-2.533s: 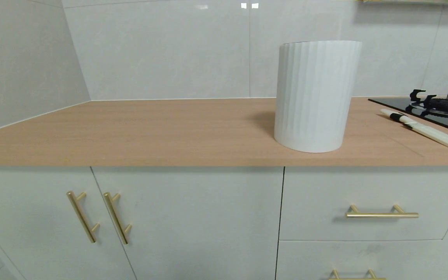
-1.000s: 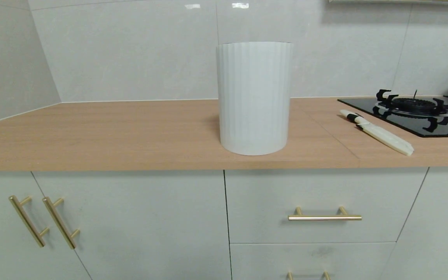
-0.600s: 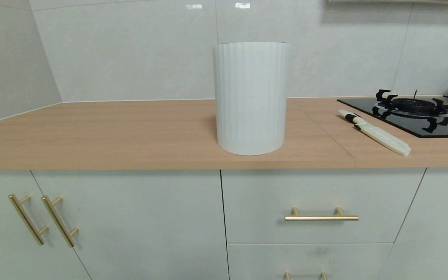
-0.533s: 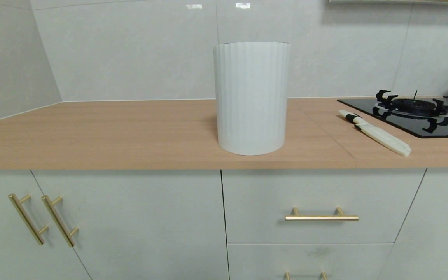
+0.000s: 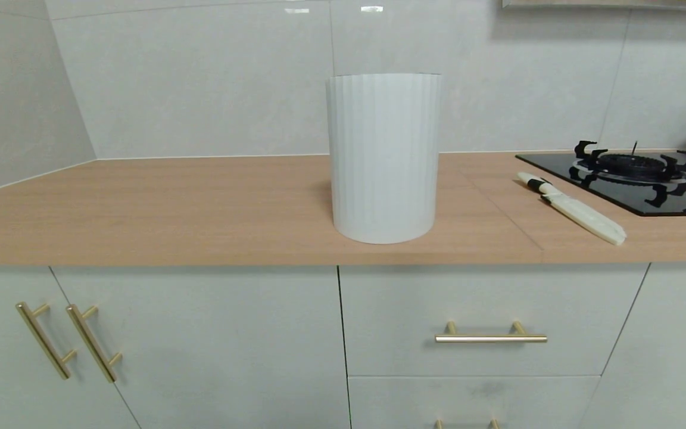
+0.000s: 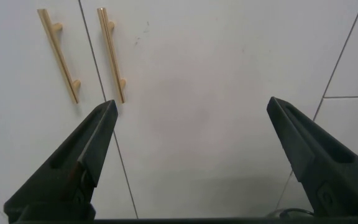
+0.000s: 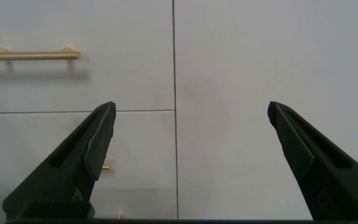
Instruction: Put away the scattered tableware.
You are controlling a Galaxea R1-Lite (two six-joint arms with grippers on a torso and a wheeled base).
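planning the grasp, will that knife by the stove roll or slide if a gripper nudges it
The knife lies flat and thin on the wooden countertop, so it likely slides or pivots rather than rolls. It looks stiff; gripped at one end, it would probably tilt.

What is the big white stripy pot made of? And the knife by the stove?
The pot looks like matte white ceramic or plastic; fine upright ribs, no gloss, so I can't tell which. The knife seems cream plastic or ceramic, not metal: its blade is pale and dull, without shine.
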